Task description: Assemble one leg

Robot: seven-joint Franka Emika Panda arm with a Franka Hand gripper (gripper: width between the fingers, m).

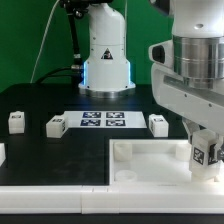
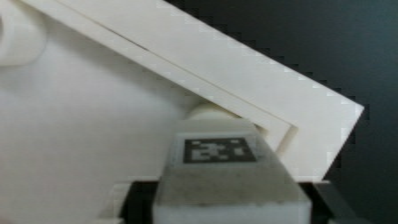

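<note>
My gripper (image 1: 204, 152) is shut on a leg (image 1: 206, 153), a small white block with a black-and-white tag, and holds it upright over the right end of the large white tray-like piece (image 1: 150, 160). In the wrist view the held leg (image 2: 217, 150) sits between my dark fingers (image 2: 139, 205), its far end right at the tray's corner (image 2: 285, 125), by the raised rim. Three more legs lie on the black table: one at the exterior view's left (image 1: 16, 121), one left of the marker board (image 1: 56, 125), one right of it (image 1: 158, 123).
The marker board (image 1: 103, 120) lies flat on the table's middle. The arm's white base (image 1: 105, 55) stands behind it. A white part edge (image 1: 2, 152) shows at the exterior view's far left. A light strip (image 1: 60, 190) runs along the table's front.
</note>
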